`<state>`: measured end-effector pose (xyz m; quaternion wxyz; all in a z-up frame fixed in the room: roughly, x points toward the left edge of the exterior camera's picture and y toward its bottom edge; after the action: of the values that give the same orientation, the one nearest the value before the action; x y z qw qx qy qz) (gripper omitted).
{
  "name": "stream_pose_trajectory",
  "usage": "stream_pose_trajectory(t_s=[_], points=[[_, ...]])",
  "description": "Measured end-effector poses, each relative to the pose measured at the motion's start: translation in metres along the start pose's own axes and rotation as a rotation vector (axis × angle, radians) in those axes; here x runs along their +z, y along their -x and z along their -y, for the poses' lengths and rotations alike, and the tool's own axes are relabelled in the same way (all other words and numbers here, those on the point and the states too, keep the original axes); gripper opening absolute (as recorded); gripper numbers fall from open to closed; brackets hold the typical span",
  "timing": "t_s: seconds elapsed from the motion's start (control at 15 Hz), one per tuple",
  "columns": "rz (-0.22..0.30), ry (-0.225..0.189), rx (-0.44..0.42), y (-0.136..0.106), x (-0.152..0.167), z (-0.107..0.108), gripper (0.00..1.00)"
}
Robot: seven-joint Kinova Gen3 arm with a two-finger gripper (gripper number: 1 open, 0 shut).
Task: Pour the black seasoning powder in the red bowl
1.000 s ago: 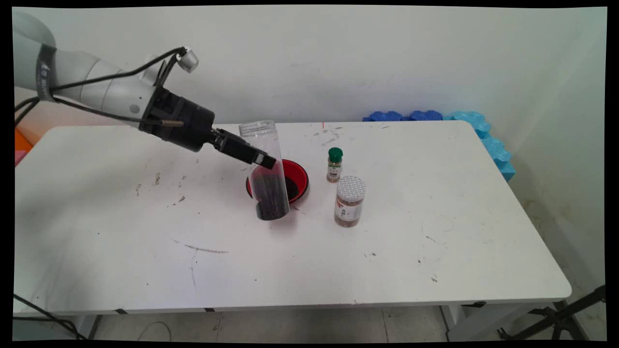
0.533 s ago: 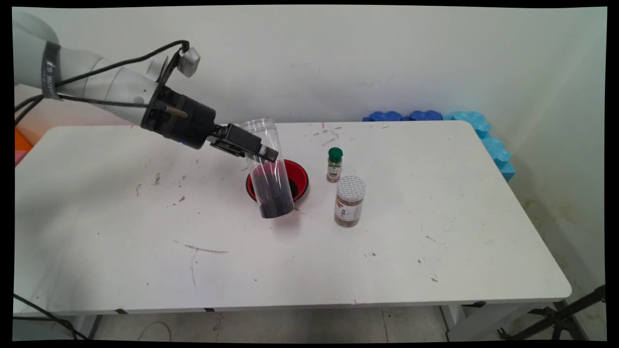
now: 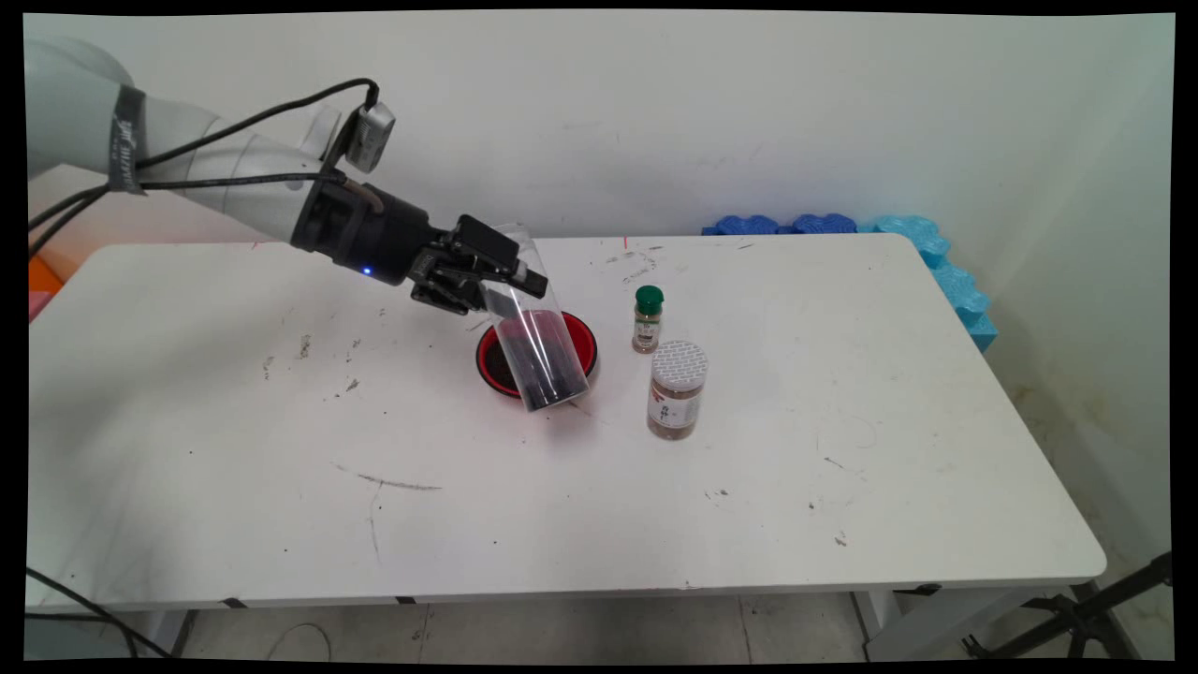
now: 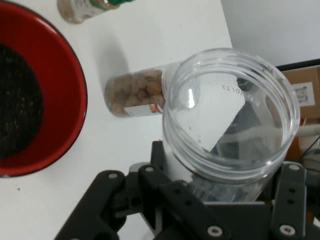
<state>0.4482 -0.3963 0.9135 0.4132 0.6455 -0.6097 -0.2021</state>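
clear jar (image 3: 529,323) tipped further

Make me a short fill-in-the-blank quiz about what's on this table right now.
1. The tool grips a clear jar that has no ____.
2. The bowl behind the jar is ____ inside.
3. The small spice bottle has a ____ cap.
4. The jar with the white lid stands on the ____.

Missing words: lid; red; green; table

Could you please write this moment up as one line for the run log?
gripper: shut on clear jar | jar: tilted, lidless, dark contents, over red bowl | nearby: green-capped bottle, white-lidded jar
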Motion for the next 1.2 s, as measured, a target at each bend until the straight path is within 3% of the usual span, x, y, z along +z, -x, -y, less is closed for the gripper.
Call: stream_pose_trajectory(t_s=[0.6,1.2], points=[[0.032,0.052,-0.357,-0.007,0.009,0.005,0.0],[0.014,0.149,-0.755,-0.016,0.013,0.015,0.0]])
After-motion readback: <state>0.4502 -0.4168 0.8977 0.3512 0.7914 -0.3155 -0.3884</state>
